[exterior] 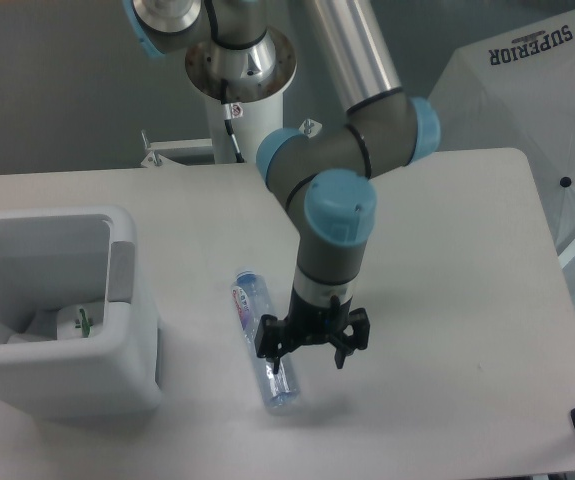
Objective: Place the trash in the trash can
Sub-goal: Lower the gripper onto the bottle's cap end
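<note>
At the left edge of the table (447, 250) the trash can (117, 380) is sitting, with the carton (79, 322) lying inside it, white with green marks. Right of the can, the bottle (262, 340) is lying flat on the table, slim and clear, its blue-red label toward the far end. My gripper (307, 355) is hanging low over the bottle's near half with my jaws spread open and gripping nothing; my right finger is crossing the bottle while my left one is standing beside it.

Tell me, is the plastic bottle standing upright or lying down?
Lying down. The bottle rests on its side on the table, outside the trash can, with the open tool low over its lower half.
</note>
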